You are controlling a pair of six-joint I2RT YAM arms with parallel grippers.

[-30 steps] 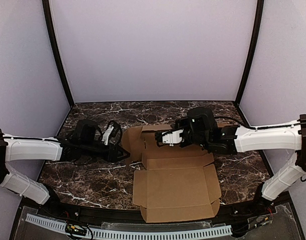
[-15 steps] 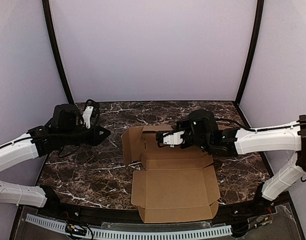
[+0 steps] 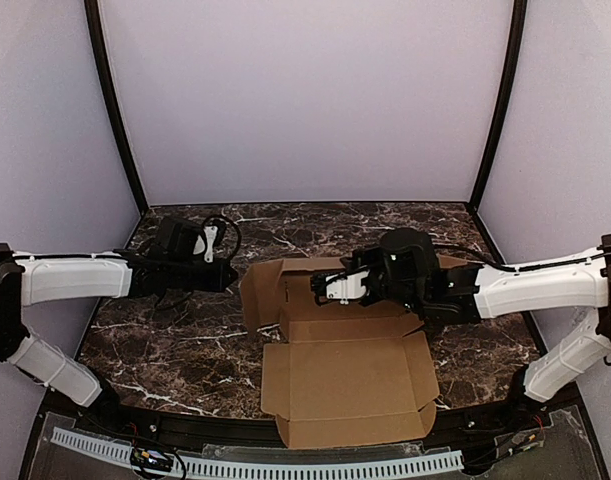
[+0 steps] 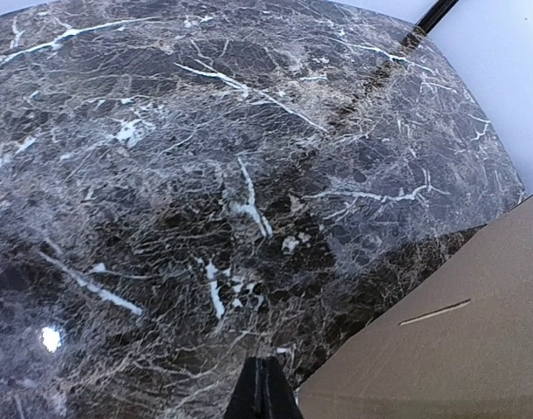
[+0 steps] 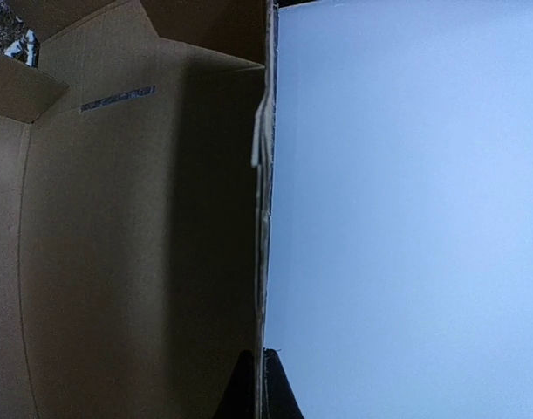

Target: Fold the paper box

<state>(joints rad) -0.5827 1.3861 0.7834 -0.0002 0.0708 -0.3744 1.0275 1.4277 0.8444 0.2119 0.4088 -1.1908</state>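
Closing since before, my left gripper [image 3: 228, 278] sat mid-left, fingers together, empty; my right gripper [image 3: 321, 288] pinched the paper box [image 3: 350, 375].

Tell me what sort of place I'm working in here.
Probably an enclosed robot test booth, not a home: plain lavender walls, black corner posts, and a dark marble-look table holding a half-folded paper box.

The paper box [image 3: 350, 375] lies on the table [image 3: 165, 340] — left gripper [image 3: 230, 280] beside its left flap.
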